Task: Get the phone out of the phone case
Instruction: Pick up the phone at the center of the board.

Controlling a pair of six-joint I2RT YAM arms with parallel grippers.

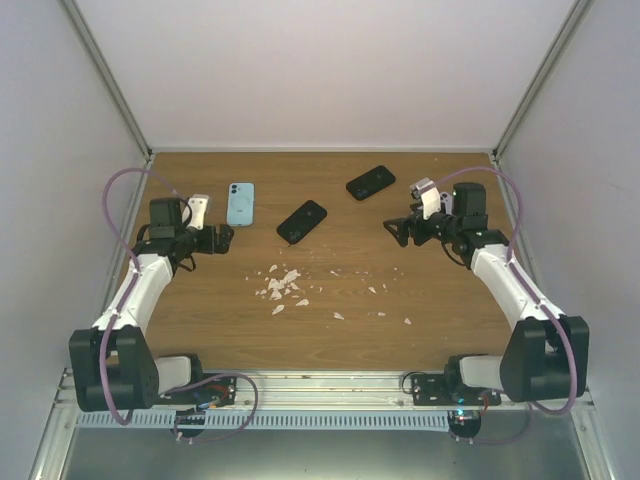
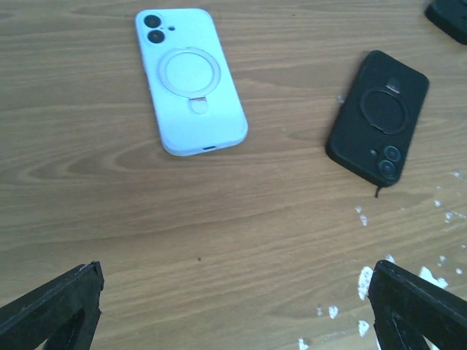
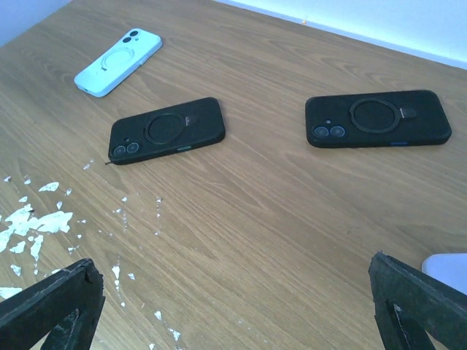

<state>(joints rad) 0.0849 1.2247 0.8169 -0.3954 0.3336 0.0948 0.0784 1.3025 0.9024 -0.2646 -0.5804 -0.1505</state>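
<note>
Two white-and-black arms, purple cables (image 1: 106,205).
Left arm (image 1: 140,285), right arm (image 1: 505,280): white links, black joints; left gripper (image 1: 222,239), right gripper (image 1: 397,232) black, wedge-shaped fingers (image 2: 51,310).

Light-blue rounded silicone phone case (image 2: 191,80): flat on wooden bench (image 2: 219,219), back up, pale ring stand at centre, twin lenses in cutout at far end. Ahead of left fingers (image 2: 51,310), well apart.
Black matte phone case with ring (image 2: 377,115): flat, back up, slightly tilted, lenses at near end. Ahead of left arm's right-hand finger.
Second black matte phone case (image 3: 376,118): flat, back up, crosswise, lenses at left end. Ahead of right fingers (image 3: 416,306), well apart.
</note>
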